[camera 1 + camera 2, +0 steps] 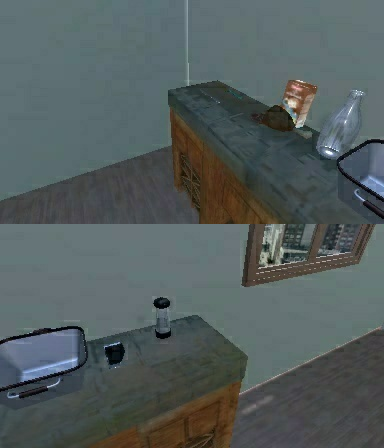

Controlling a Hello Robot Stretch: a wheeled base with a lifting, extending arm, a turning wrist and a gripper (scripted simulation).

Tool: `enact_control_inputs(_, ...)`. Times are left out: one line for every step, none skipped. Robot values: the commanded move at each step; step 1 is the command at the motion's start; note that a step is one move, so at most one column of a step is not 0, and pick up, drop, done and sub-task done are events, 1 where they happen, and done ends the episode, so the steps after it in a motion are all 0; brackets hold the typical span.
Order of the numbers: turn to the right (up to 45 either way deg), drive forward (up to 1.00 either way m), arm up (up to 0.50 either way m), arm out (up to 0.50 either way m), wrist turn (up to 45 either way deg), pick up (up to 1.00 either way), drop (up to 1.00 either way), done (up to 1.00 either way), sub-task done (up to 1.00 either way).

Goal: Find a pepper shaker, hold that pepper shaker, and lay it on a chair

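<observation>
The pepper shaker is standing upright at the worktop's far edge, with a small dark object sitting between it and the handled tub. The gripper's state cannot be told.

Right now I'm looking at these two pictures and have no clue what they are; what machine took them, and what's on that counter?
These come from a wheeled robot with one arm and a two-finger hand, working in a simulated house. One camera looks ahead. It shows a stone-topped counter with a brown lump, an orange-labelled box, a clear glass bottle and a handled tub. The other camera looks out to the arm's side. It shows the handled tub again, a small dark cup and a tall dark-capped shaker, probably the pepper shaker, with a window beyond.
</observation>
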Motion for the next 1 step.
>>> enact_control_inputs(0.0, 0.00, 0.38, 0.00, 0.0, 0.00, 0.00, 0.00, 0.00)
